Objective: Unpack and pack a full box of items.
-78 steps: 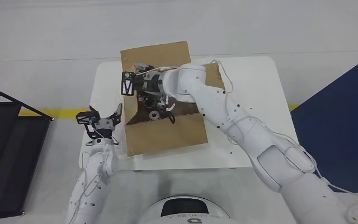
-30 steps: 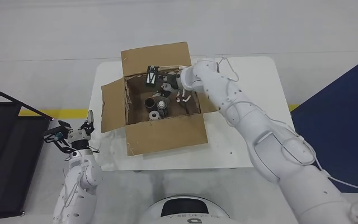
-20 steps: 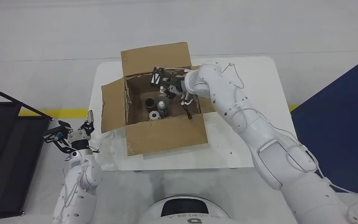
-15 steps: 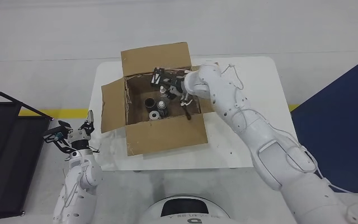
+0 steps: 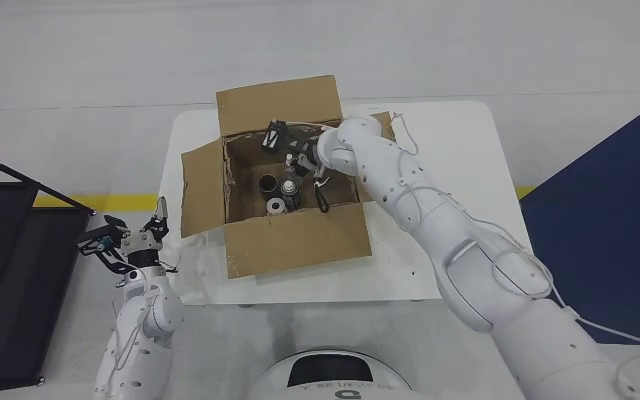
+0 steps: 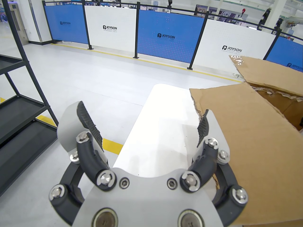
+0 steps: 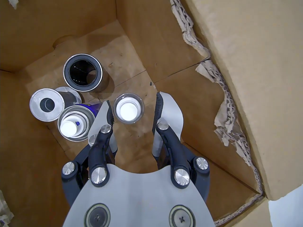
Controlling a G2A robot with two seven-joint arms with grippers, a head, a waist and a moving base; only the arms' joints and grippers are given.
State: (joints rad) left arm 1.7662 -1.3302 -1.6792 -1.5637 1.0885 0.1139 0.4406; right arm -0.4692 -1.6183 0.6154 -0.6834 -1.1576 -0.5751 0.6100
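The right claw [image 7: 134, 108] hangs inside the open cardboard box [image 5: 295, 240], its fingers spread to a middling gap and holding nothing. They straddle a small white-capped jar [image 7: 128, 110] with room on either side, though I cannot tell whether the tips are down at the jar's height or above it. The left claw [image 6: 143, 115] is spread wide and empty, off the counter's [image 5: 440, 130] near left corner, just beside the box's outer flap. As for progress, four things stand on the box floor: the jar, a spray can with a white nozzle [image 7: 74, 126] close by it, a silver-topped tin [image 7: 46, 105] touching that can, and an open black-lined cylinder [image 7: 82, 72] just behind them. All are upright and bunched toward one side, with bare cardboard across the rest of the floor. I judge the work to be mid-course — either a few items left to lift out, or a few already put back — and the pictures do not settle which. The box sits in the middle of the counter with all flaps folded out, and its torn edges show ragged corrugation and scraps of paper tape. The jar looks light and narrow enough for an easy pinch.
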